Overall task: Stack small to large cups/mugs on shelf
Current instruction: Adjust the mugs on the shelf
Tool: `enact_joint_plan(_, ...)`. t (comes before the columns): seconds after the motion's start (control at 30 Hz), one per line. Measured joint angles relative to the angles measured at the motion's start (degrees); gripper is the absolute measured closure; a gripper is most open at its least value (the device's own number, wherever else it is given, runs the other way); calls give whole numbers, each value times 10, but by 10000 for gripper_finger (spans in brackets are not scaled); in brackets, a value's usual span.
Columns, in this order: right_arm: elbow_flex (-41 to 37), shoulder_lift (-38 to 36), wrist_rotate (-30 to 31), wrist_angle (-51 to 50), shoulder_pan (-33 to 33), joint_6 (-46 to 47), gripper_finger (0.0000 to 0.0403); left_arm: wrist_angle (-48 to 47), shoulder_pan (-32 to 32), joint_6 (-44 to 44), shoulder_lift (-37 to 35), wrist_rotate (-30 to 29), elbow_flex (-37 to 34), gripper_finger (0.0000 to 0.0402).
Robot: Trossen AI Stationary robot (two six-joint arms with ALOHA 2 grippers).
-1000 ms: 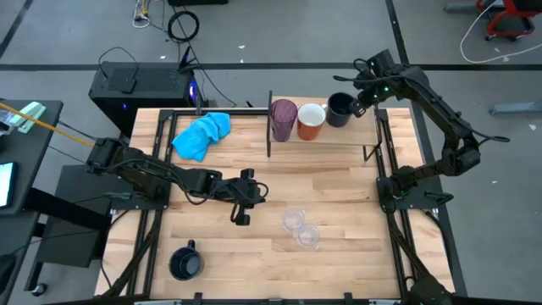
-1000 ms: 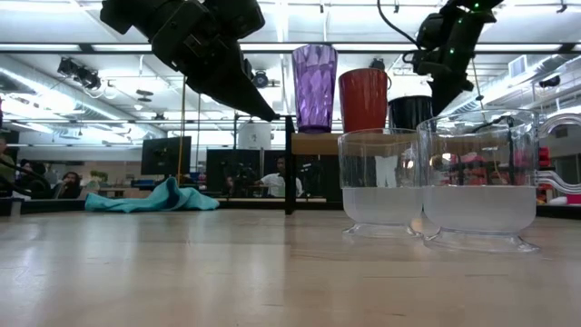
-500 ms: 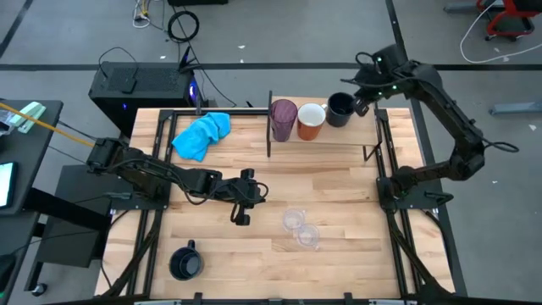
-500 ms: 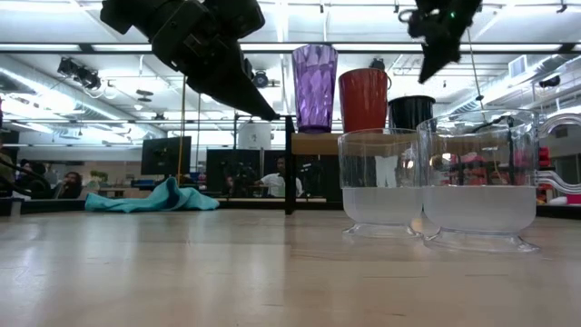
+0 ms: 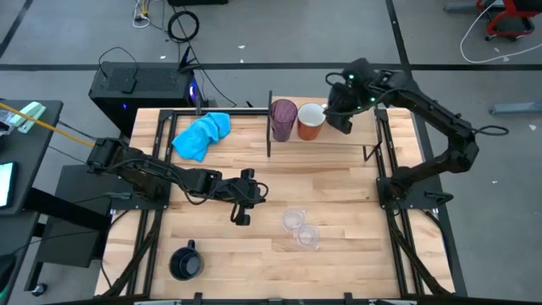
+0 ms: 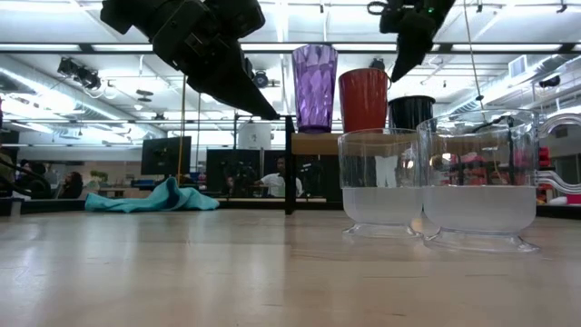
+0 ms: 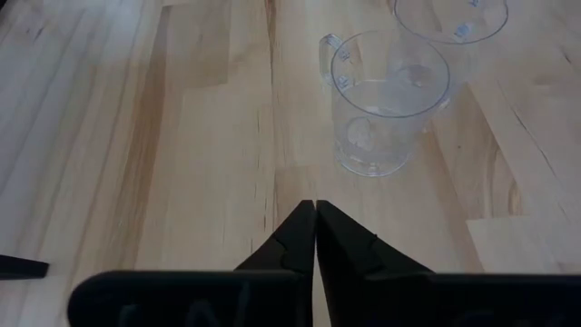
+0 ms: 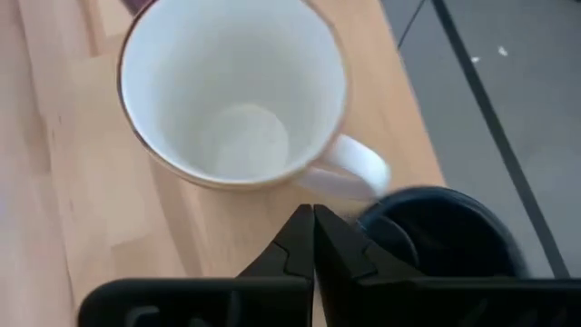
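Note:
On the shelf at the table's far side stand a purple tumbler, an orange mug with a white inside, and a black mug. My right gripper hangs shut above them, over the gap between the orange and black mugs, touching neither. Two clear cups stand upright on the table's middle. My left gripper hovers shut just left of them. A second black mug stands near the front left.
A bright blue cloth lies crumpled at the far left of the table. Thin dark upright panels bound the shelf. Bare wood lies between the clear cups and the shelf. In the low view people sit in the room beyond.
My right gripper has swung toward the table's left from beyond the black mug to above the gap between it and the orange mug. It has risen a little, rolled about its own axis, and stayed shut. The mugs have not moved.

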Motion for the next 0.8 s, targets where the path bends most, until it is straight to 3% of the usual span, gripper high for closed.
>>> enact_joint_plan(0.37,0,52,25,1,10,-7,394,0,0,0,0,0,0,386)
enact_joint_plan(0.8,0,48,35,21,-9,-30,394,0,0,1,0,0,0,387)
